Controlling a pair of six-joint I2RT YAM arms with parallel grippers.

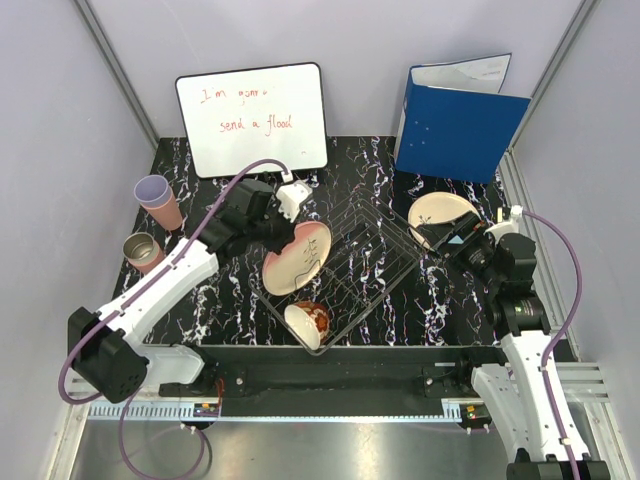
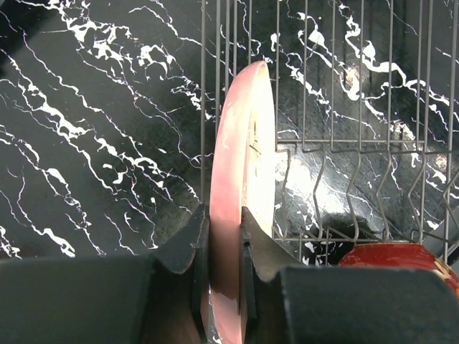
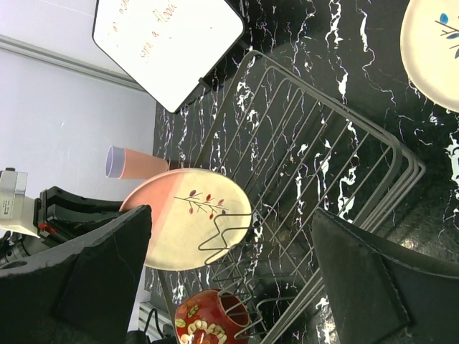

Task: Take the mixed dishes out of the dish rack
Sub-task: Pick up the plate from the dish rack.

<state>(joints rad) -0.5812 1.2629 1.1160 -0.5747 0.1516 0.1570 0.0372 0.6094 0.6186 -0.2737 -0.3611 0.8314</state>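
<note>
- Left gripper (image 2: pixel 222 229) pinches the near rim of the plate (image 2: pixel 240 165), clamped against both faces, while your wrist camera looks along the disc edge-on.
- The plate (image 1: pixel 298 258) stands on edge at the left end of the dish rack (image 1: pixel 400 275). It is tilted, with its lower rim down among the wires and its twig drawing turned toward the right arm.
- Your next move turns on one line: the plate's plane runs straight ahead from the left gripper, parallel to the rack wires. A lift along that plane looks like the clean way out. A sideways pull would probably scrape the rim against the wires.
- The bowl (image 1: pixel 308 322) lies tipped in the rack's near corner, just beside the plate's lower rim, so keep that side in mind as the plate comes up.
- Right gripper (image 1: pixel 455 240) is spread wide and empty at the rack's right side, well apart from this plate. It is close to the second plate (image 1: pixel 440 215), which lies flat on the surface (image 1: pixel 200 300) outside the rack. Your left arm is plainly the nearer one.
- Two tumblers (image 1: pixel 158 200) sit on the surface out to the left, apart from the rack.
</note>
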